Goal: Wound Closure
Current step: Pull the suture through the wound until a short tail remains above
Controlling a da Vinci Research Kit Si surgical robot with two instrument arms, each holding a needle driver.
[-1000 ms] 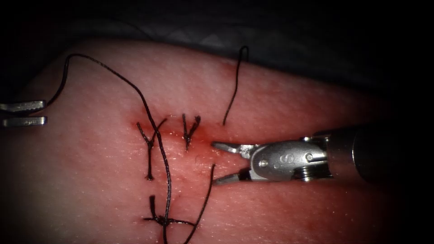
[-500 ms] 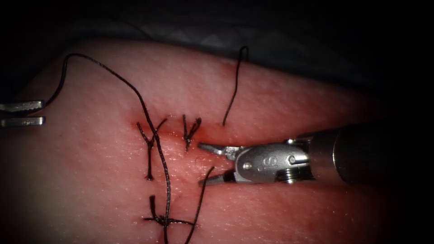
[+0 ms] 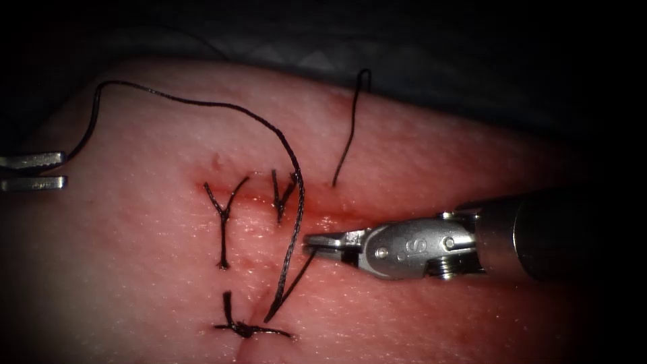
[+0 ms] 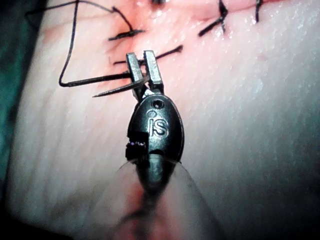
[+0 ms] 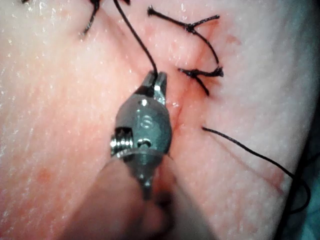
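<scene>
**Right tool** [image 3: 313,241], jaws clenched, is grasping the black thread [image 3: 202,104] at its tip, just above the tissue [image 3: 438,155]. Its clevis is showing a stamped "S" in the endoscope view and "IS" in the right wrist view [image 5: 156,77]. From the tips the thread is dipping to a bend beside the nearest knotted stitch [image 3: 246,329], then arcing away over the cut [image 3: 259,201] to the **left tool** [image 3: 66,170], well apart from the right one. The left tool, also marked "IS" [image 4: 140,54], is gripping the thread together with a thin pointed sliver, apparently the needle [image 4: 115,89], held near its blunt end and clear of the tissue. A cut end of thread [image 3: 347,135] is lying beyond the right tool's tip. Red fluid [image 3: 323,202] is staining the glistening surface, and a teal drape [image 4: 15,75] is bordering it.
</scene>
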